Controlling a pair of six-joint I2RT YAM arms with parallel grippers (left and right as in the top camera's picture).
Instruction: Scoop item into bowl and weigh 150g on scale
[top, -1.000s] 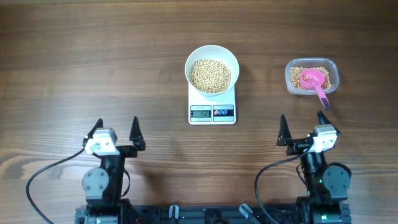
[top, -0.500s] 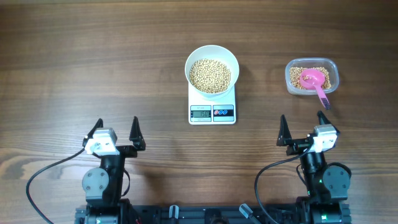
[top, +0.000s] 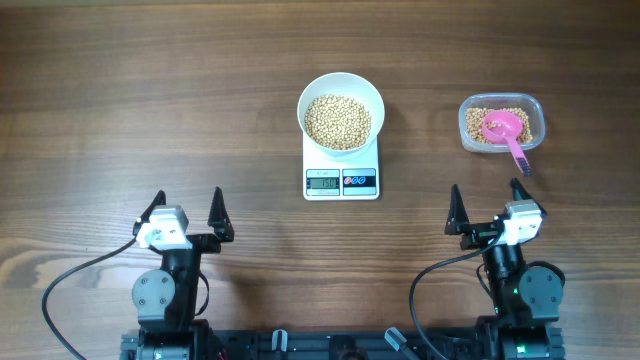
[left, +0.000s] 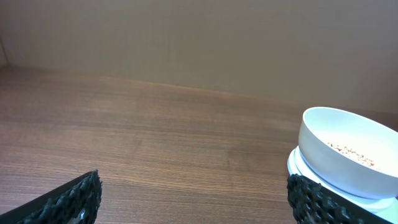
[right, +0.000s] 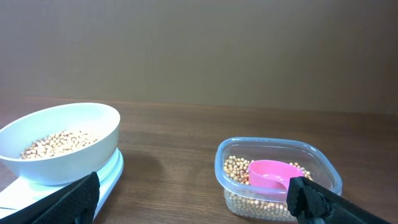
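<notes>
The white bowl (top: 341, 112) sits on the white scale (top: 341, 178) at the table's centre, holding a heap of tan beans (top: 337, 121). The bowl (left: 348, 154) shows at the right of the left wrist view and the bowl (right: 62, 142) at the left of the right wrist view. More beans (right: 273, 199) lie in a clear tub (top: 501, 123) with a pink scoop (top: 508, 134) resting in it. My left gripper (top: 188, 212) and right gripper (top: 487, 205) both stand open near the front edge, short of everything, nothing between their fingers.
The scale's grey display (top: 322, 181) faces the front edge, its digits too small to read. The scoop's handle pokes over the tub's front rim toward the right arm. Bare wood table (top: 150, 90) stretches to the left and back. Cables trail from both grippers.
</notes>
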